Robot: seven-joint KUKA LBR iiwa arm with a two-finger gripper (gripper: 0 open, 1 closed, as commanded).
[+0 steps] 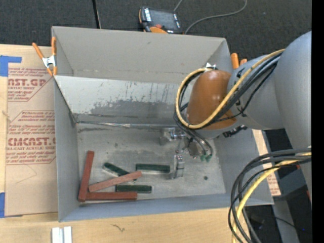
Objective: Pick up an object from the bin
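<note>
Six sticks (pixel 115 181) lie in your bin (pixel 142 59), red-brown and dark green. Your gripper (pixel 177 170) sits at the right end of the rightmost green stick (pixel 152 168), mid-floor; clenched or released, you cannot tell.

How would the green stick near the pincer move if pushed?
The green stick beside the pincer lies flat and straight, so it would probably slide, not roll. It looks thin and stiff, so it is likely light.
</note>
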